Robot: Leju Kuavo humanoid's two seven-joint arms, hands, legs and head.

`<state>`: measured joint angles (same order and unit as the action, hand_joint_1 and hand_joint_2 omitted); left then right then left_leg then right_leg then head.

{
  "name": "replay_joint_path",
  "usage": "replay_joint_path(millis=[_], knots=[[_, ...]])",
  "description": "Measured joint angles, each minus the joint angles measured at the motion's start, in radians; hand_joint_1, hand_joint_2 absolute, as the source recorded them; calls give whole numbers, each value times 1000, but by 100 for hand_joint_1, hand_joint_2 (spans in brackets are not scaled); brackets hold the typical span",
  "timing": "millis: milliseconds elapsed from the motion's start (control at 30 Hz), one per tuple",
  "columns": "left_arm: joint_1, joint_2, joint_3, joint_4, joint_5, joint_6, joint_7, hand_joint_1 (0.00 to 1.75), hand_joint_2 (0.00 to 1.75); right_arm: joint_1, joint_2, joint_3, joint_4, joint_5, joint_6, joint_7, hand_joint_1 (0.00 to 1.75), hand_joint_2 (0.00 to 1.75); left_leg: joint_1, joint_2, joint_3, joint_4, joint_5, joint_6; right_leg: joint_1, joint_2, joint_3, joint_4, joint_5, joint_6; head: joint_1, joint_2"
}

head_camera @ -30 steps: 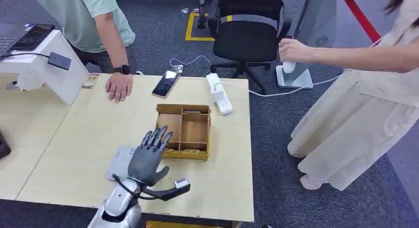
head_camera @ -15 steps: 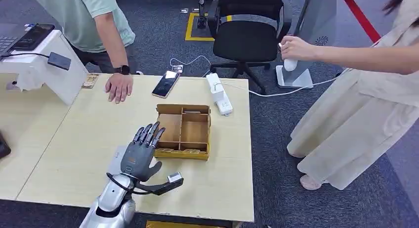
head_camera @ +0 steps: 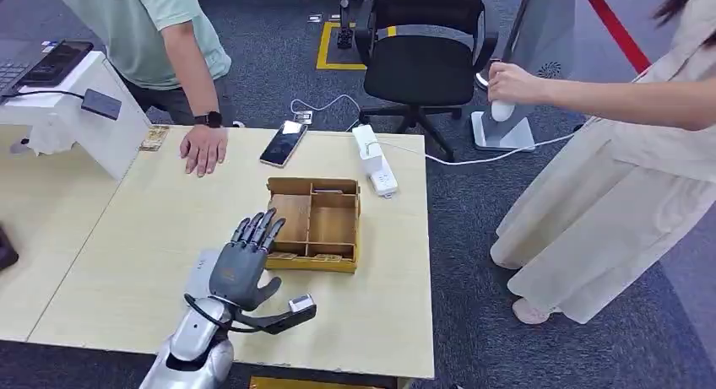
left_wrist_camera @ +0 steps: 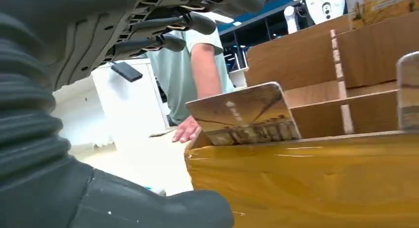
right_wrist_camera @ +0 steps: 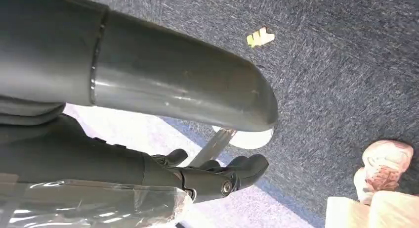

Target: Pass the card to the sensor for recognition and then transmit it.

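Head view gives me my left hand (head_camera: 243, 269) hovering low over the light wooden table (head_camera: 152, 237), fingers stretched forward and slightly apart, thumb out to the side, holding nothing. Its fingertips (head_camera: 268, 220) sit right at the near left corner of the brown compartment box (head_camera: 314, 223), though I cannot tell whether they touch it. Through the left wrist view I see the card (left_wrist_camera: 244, 114) standing tilted in the box's front slot, leaning back behind the glossy yellow front wall (left_wrist_camera: 301, 178), with my fingers (left_wrist_camera: 168, 25) spread above it and apart from it. A pale flat pad (head_camera: 203, 275) lies on the table partly under my hand. My right hand (right_wrist_camera: 217, 176) hangs by the carpet with its fingers open and extended, holding nothing. One person rests a hand (head_camera: 203, 147) on the far edge of the table beside a phone (head_camera: 284, 142); another person (head_camera: 625, 153) stands off to the right.
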<state>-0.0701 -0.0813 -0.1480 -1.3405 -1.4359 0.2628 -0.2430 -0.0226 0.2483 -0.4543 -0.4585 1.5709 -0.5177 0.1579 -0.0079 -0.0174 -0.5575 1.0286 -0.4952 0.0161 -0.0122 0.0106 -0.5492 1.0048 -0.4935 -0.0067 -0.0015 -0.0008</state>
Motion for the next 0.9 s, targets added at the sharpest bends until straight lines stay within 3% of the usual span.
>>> replay_joint_path(millis=[400, 467, 500, 533, 900], knots=[[3, -6, 0, 0, 11, -13, -3, 0, 175, 0, 0, 0, 0, 0, 0, 0, 0, 0, 0, 0, 0, 0, 0, 0, 0, 0, 0, 0, 0, 0, 0, 0], [6, -7, 0, 0, 23, -19, -15, 154, 175, 0, 0, 0, 0, 0, 0, 0, 0, 0, 0, 0, 0, 0, 0, 0, 0, 0, 0, 0, 0, 0, 0, 0], [8, -9, 0, 0, 28, -22, -20, 168, 175, 0, 0, 0, 0, 0, 0, 0, 0, 0, 0, 0, 0, 0, 0, 0, 0, 0, 0, 0, 0, 0, 0, 0], [10, -10, 0, 0, 32, -23, -20, 175, 175, 0, 0, 1, -1, 0, 0, 0, 0, 0, 0, 0, 0, 0, 0, 0, 0, 0, 0, 0, 0, 0, 0, 0], [9, -11, 0, 0, -17, 13, -2, 175, 175, 0, 0, 3, -1, 0, 0, 0, 0, 0, 0, 0, 0, 0, 0, 0, 0, 0, 0, 0, 0, 0, 0, 0]])
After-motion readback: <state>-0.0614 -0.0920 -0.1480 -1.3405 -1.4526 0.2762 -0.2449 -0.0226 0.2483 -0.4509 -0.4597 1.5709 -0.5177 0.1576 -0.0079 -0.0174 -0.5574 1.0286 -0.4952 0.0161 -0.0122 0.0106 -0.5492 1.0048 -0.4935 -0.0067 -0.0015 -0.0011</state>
